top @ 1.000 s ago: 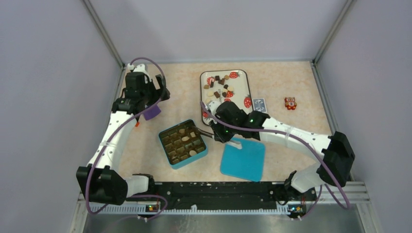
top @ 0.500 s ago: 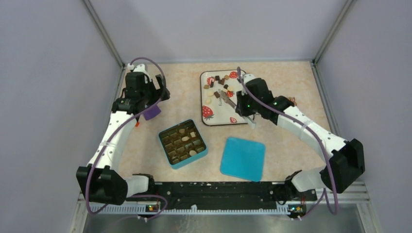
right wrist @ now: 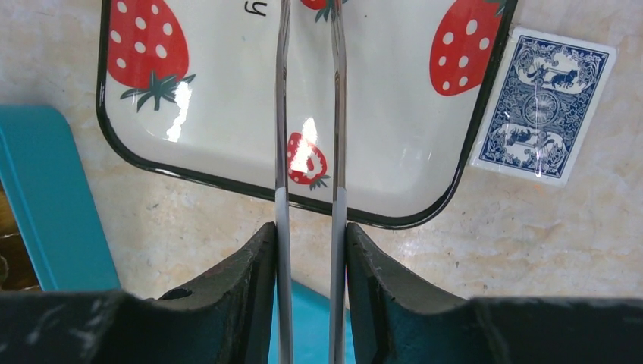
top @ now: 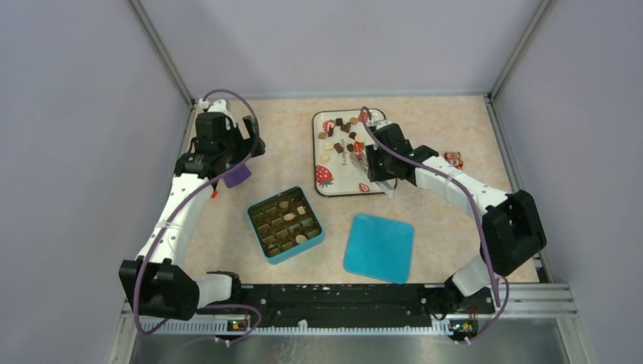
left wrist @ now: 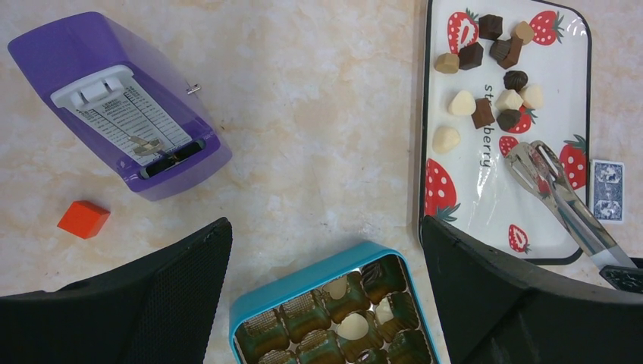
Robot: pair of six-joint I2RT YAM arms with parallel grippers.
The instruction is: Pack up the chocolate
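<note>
Several chocolate pieces (top: 341, 133), dark, light brown and cream, lie at the far end of the strawberry tray (top: 345, 180); they also show in the left wrist view (left wrist: 485, 76). The teal box (top: 285, 224) holds a few pieces in its cups (left wrist: 352, 326). My right gripper (top: 381, 168) is shut on metal tongs (right wrist: 281, 152). The tong tips (left wrist: 531, 155) hang over the tray's middle, just short of the pieces, with nothing between them. My left gripper (top: 227, 148) is open and empty, above the table left of the tray (left wrist: 326, 221).
The teal lid (top: 379, 247) lies right of the box. A purple device (left wrist: 121, 106) and an orange cube (left wrist: 83, 218) sit at the left. A playing card (right wrist: 542, 106) lies beside the tray's right edge. An orange owl (top: 453, 160) stands further right.
My right arm has swung the tongs from the teal box back over the tray, then edged slightly left. The left arm has not moved.
</note>
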